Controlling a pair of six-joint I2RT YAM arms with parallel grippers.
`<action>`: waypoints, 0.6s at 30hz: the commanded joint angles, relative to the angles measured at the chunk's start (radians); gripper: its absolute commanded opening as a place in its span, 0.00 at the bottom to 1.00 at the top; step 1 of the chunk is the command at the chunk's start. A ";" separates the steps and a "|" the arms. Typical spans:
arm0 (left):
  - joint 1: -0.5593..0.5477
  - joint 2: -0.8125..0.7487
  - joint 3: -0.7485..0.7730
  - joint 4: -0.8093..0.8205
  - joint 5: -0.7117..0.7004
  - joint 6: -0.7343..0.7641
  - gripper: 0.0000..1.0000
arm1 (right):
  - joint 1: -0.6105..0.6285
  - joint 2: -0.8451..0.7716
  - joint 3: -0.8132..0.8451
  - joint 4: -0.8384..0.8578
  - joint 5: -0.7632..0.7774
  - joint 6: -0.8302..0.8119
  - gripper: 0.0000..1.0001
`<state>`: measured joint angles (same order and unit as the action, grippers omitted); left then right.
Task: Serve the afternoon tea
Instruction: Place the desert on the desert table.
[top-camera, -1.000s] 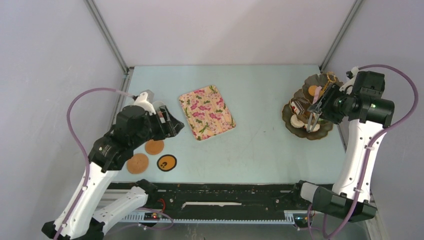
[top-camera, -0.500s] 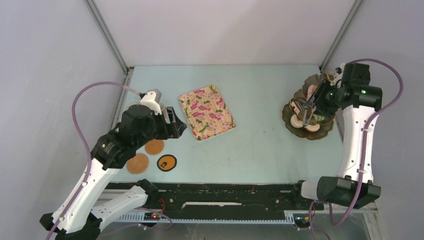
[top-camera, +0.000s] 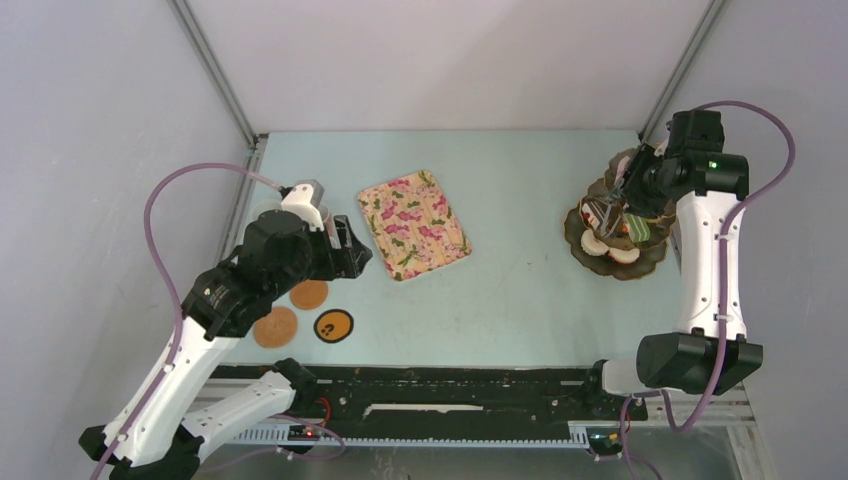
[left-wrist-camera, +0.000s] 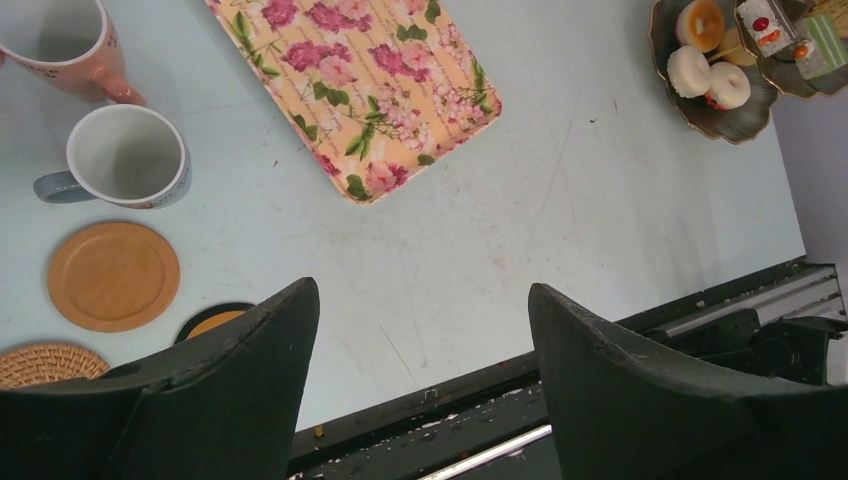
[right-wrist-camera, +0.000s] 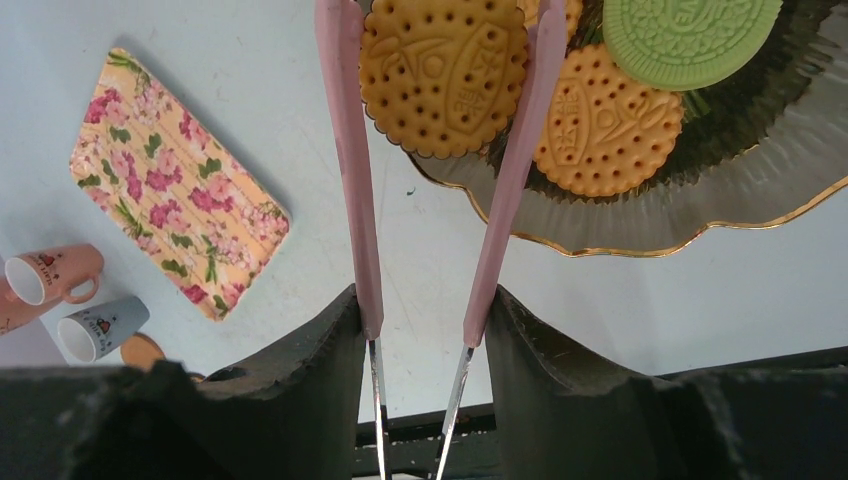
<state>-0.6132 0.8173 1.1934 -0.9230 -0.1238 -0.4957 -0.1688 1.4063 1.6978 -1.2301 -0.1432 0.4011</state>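
Right hand (right-wrist-camera: 420, 310) grips pink tongs (right-wrist-camera: 347, 150) flanking round dotted biscuit (right-wrist-camera: 443, 70); left hand (left-wrist-camera: 422, 300) gapes empty.

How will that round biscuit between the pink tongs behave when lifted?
Probably stiff yet brittle: the biscuit is a flat perforated disc, so hard squeezing by the pink tongs could snap it. Its round rim gives the narrow arms little purchase, so it may slip or pivot.
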 joint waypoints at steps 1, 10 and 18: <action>-0.010 -0.010 0.030 0.018 -0.017 0.023 0.83 | 0.009 0.002 0.050 0.026 0.041 0.008 0.01; -0.015 -0.014 0.027 0.018 -0.025 0.028 0.85 | 0.008 -0.015 -0.007 0.028 0.083 -0.003 0.17; -0.023 -0.011 0.035 0.014 -0.034 0.031 0.85 | 0.010 -0.023 -0.029 0.036 0.085 0.004 0.30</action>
<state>-0.6285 0.8135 1.1934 -0.9234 -0.1314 -0.4877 -0.1612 1.4101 1.6779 -1.2278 -0.0772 0.4004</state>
